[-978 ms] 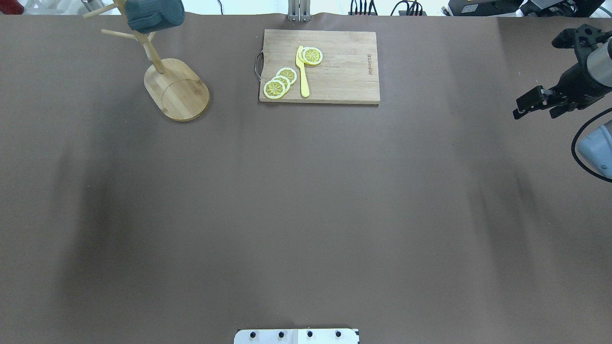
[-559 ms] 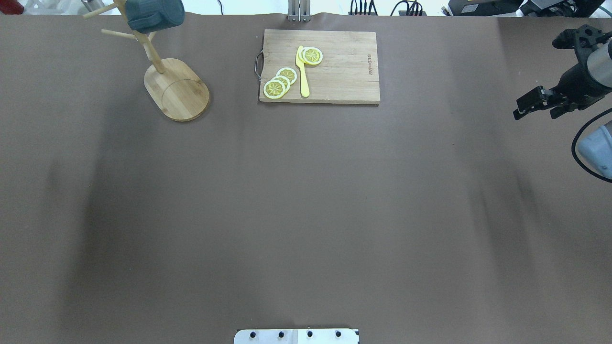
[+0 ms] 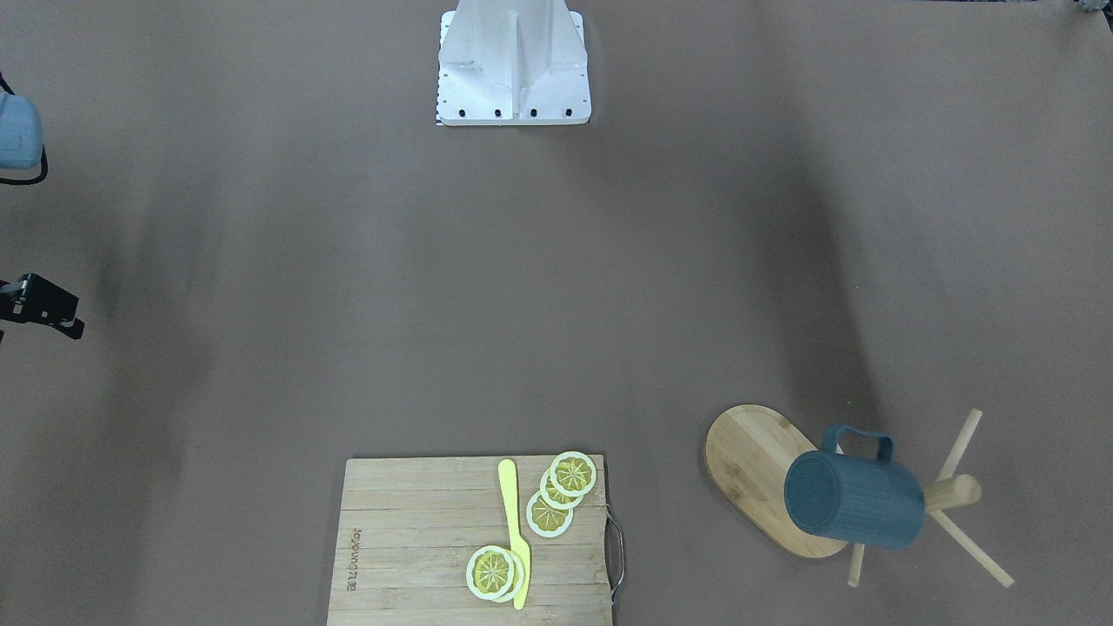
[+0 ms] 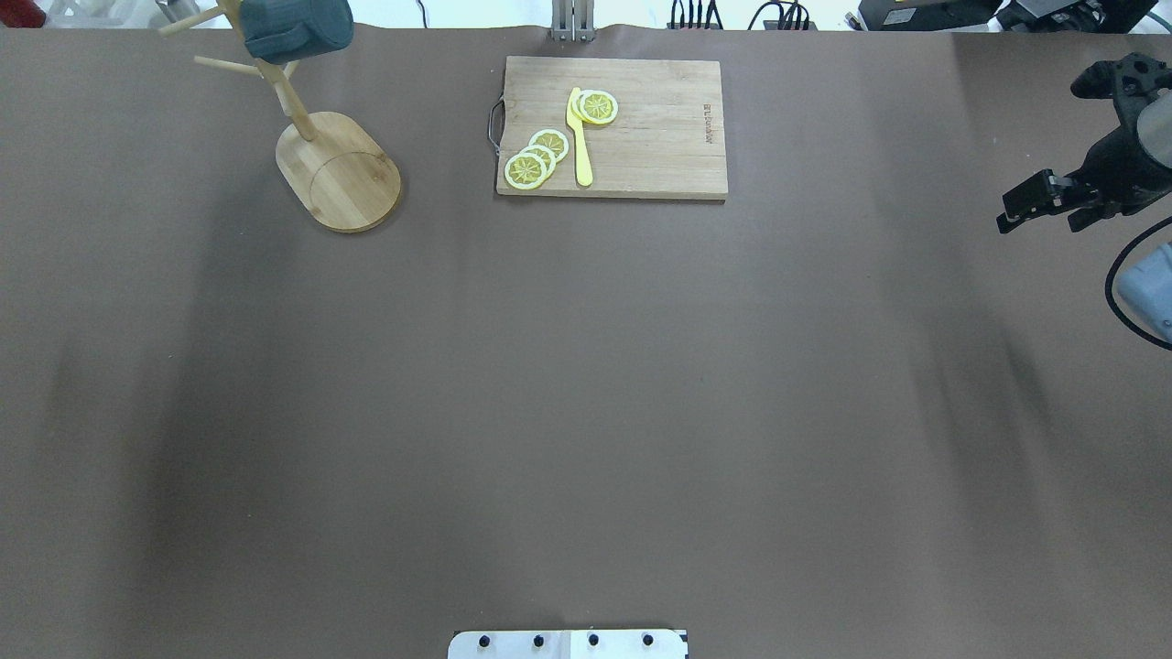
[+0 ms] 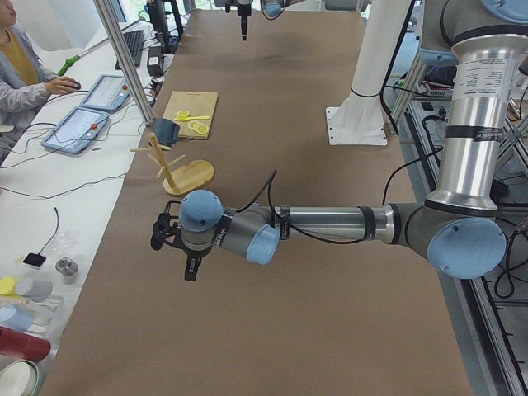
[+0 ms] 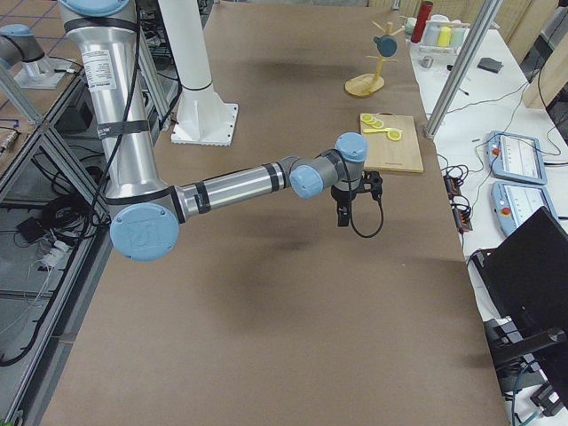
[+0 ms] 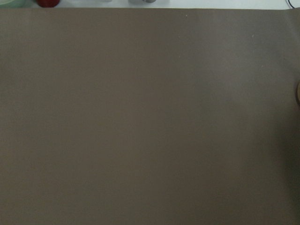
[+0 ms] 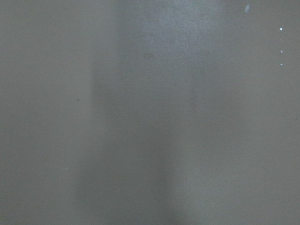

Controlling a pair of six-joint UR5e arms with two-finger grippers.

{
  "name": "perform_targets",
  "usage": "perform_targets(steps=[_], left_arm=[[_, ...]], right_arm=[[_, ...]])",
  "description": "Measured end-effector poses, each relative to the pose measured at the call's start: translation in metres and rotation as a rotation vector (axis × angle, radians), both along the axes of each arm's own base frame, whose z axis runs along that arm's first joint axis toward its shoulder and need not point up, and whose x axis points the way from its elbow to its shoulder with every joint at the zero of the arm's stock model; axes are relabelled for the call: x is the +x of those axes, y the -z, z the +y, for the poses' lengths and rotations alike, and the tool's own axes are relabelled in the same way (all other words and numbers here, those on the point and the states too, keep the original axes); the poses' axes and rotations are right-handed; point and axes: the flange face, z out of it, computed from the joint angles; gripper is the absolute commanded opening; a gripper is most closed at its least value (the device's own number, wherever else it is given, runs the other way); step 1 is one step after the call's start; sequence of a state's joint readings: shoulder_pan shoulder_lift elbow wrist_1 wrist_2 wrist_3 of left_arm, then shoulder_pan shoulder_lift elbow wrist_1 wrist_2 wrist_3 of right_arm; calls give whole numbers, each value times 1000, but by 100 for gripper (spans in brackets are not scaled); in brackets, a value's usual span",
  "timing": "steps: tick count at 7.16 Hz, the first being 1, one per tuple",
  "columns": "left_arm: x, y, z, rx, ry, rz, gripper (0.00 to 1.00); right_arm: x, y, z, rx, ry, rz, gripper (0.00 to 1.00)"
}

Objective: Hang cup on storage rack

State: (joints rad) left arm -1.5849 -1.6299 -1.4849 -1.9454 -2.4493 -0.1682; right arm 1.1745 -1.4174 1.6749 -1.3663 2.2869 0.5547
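Observation:
The dark slate-blue cup (image 4: 298,26) hangs by its handle on a peg of the bamboo storage rack (image 4: 341,172) at the table's far left; it also shows in the front view (image 3: 856,500), lying sideways over the rack's oval base (image 3: 748,461). No gripper touches it. My right gripper (image 4: 1007,220) hovers at the table's right edge, far from the rack, and is open and empty. My left gripper (image 5: 191,268) shows only in the exterior left view, well short of the rack; I cannot tell whether it is open or shut.
A slatted cutting board (image 4: 659,137) at the far middle carries lemon slices (image 4: 536,157) and a yellow knife (image 4: 580,146). The robot's white base (image 3: 513,65) stands at the near edge. The right wrist view shows only table; the left also shows a white surface with objects beyond the table's edge.
My right gripper has drifted slightly to the right, toward the table's edge. The cup and the rack have not moved.

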Motion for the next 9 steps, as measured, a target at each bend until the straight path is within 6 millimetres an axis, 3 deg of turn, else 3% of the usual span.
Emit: perform_targets(steps=[4,7,9], left_arm=[[25,-39,21,-156,-90,-56,97],[27,-43,27,-198,-133,-73,97],[26,-45,35,-213,-134,-74,98]], right_arm=[[42,-41,8,-28,-21,30,100],[110,-93,10,-18,36,80,100],[156,-118,18,-48,97,112,100]])
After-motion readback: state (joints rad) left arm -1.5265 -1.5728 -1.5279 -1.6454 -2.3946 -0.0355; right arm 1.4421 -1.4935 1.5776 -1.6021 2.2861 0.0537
